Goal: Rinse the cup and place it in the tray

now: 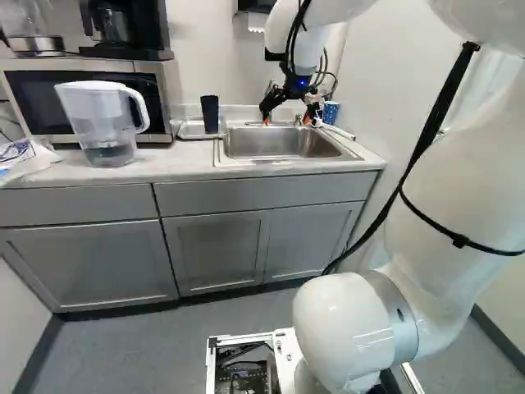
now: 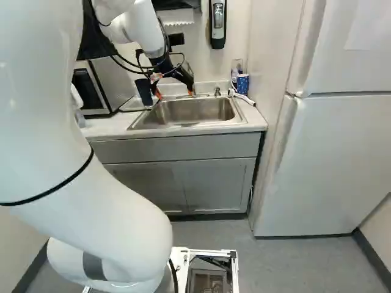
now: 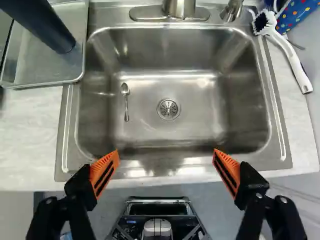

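My gripper (image 1: 286, 121) hangs above the sink (image 1: 283, 143) in the left base view, its fingers wide apart. In the wrist view the gripper (image 3: 166, 156) stands open with nothing between its orange pads, over the sink's front rim. The dark cup (image 1: 210, 114) is in the tray (image 1: 188, 131) beside the sink. In the wrist view the cup (image 3: 42, 24) stands on the metal tray (image 3: 52, 67), well away from the fingers. Whether the cup is wet cannot be told.
A spoon (image 3: 125, 101) lies in the basin near the drain. The faucet (image 3: 178, 7) rises behind it. Right of the sink are a white brush (image 3: 287, 50) and a blue dotted cup (image 2: 242, 83). A water pitcher (image 1: 102, 123) stands before the microwave (image 1: 29, 92); a fridge (image 2: 330, 159) stands at the right.
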